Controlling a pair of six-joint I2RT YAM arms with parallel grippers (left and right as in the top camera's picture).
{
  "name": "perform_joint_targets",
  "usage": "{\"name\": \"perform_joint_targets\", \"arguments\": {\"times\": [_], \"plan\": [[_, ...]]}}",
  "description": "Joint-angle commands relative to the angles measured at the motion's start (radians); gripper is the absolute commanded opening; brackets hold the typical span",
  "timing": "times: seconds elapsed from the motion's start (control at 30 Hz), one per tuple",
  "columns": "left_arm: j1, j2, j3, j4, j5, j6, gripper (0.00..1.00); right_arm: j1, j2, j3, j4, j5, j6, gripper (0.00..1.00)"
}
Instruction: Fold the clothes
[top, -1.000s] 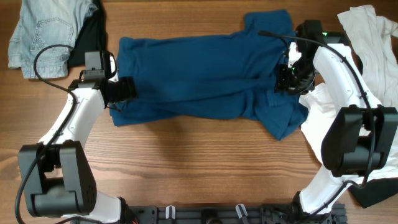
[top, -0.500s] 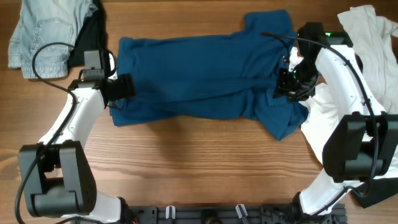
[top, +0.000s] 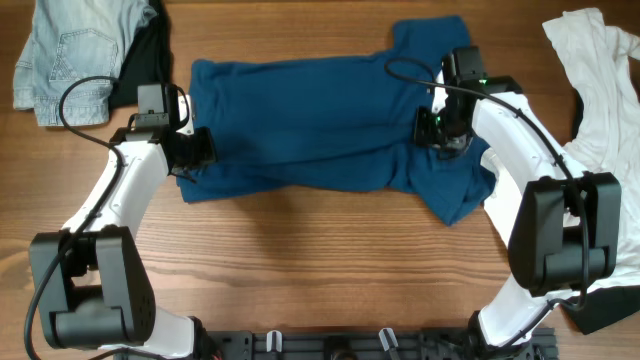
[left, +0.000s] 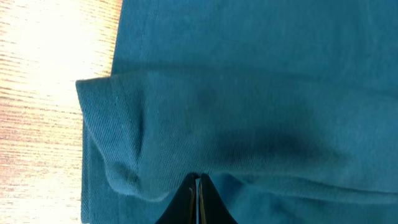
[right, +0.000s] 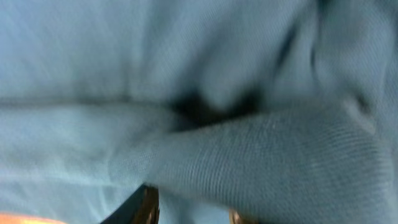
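Pincer work on both flanks: the left pincer is closed on a folded edge at the 9 o'clock end of the dark blue T-shirt, which lies spread across the table toward 12 o'clock. The right pincer is partly open, moving over the cloth at the 3 o'clock side. Done well, the fold likely calls for both arms to lift level and travel together, keeping the cloth taut. Only the overhead view shows the pale denim piece at 10 o'clock and the white shirt at 2 o'clock. The left wrist view alone shows fingertips pressed together on fabric.
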Motion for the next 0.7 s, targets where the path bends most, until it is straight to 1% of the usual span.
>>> {"name": "perform_joint_targets", "arguments": {"times": [0.0, 0.1, 0.23, 0.3, 0.33, 0.37, 0.53, 0.67], "plan": [[0.000, 0.010, 0.010, 0.018, 0.017, -0.003, 0.04, -0.001, 0.009, 0.001, 0.128, 0.014, 0.046, 0.35], [0.000, 0.010, 0.010, 0.025, 0.017, -0.003, 0.04, -0.002, 0.025, 0.001, 0.217, 0.015, 0.064, 0.37], [0.000, 0.010, 0.010, 0.031, 0.025, -0.003, 0.04, -0.002, 0.062, 0.001, 0.275, 0.024, 0.060, 0.38], [0.000, 0.010, 0.010, 0.031, 0.029, -0.002, 0.04, -0.003, 0.068, 0.001, 0.277, 0.023, 0.060, 0.39], [0.000, 0.010, 0.010, 0.031, 0.040, -0.002, 0.04, -0.003, 0.066, 0.001, 0.277, 0.007, 0.050, 0.42], [0.000, 0.010, 0.010, 0.032, 0.043, -0.002, 0.04, -0.002, 0.061, 0.001, 0.277, -0.024, 0.031, 0.43], [-0.019, 0.011, 0.010, 0.032, 0.043, -0.002, 0.04, -0.002, 0.046, 0.002, 0.264, -0.066, 0.028, 0.46], [-0.077, 0.008, 0.010, -0.032, 0.076, 0.013, 0.04, -0.002, 0.045, 0.002, 0.234, -0.065, 0.027, 0.47]]}}
